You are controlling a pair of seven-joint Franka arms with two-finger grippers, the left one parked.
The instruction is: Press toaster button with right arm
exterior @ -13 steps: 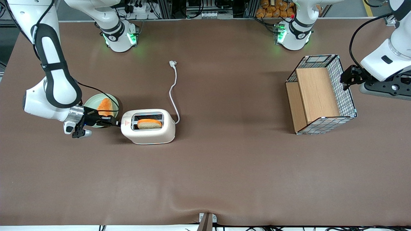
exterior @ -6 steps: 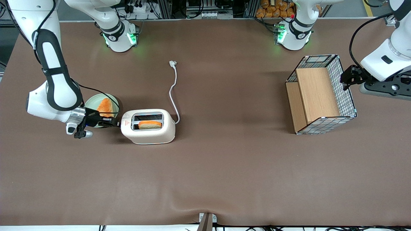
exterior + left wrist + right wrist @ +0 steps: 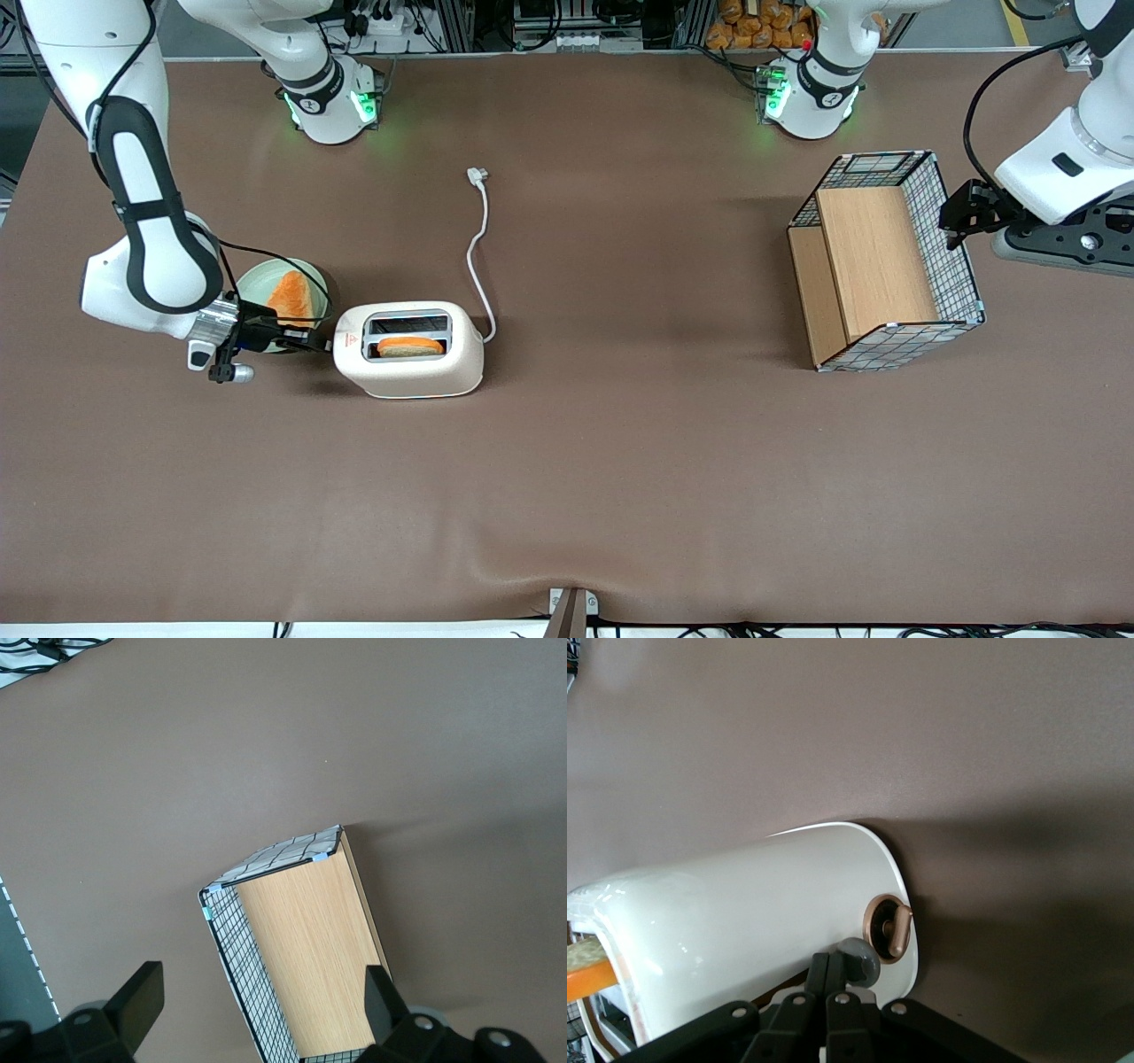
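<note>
Brown cloth covers the whole table (image 3: 620, 461), and the toaster (image 3: 409, 368) sits toward the working arm's end, a bread slice (image 3: 411, 346) sunk in its slot. Right arm (image 3: 146, 221) reaches in low, its gripper (image 3: 306, 343) with fingers pressed together, tips right on the toaster button (image 3: 859, 961) beside a copper dial (image 3: 890, 928). Green plate (image 3: 257, 282) with an orange slice (image 3: 291, 297) sits just beside the wrist.

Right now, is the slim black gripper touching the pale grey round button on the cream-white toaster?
Touching. In the right wrist view the shut gripper has its fingertips pressed against the grey button on the toaster, with no gap visible. The front view agrees.
</note>
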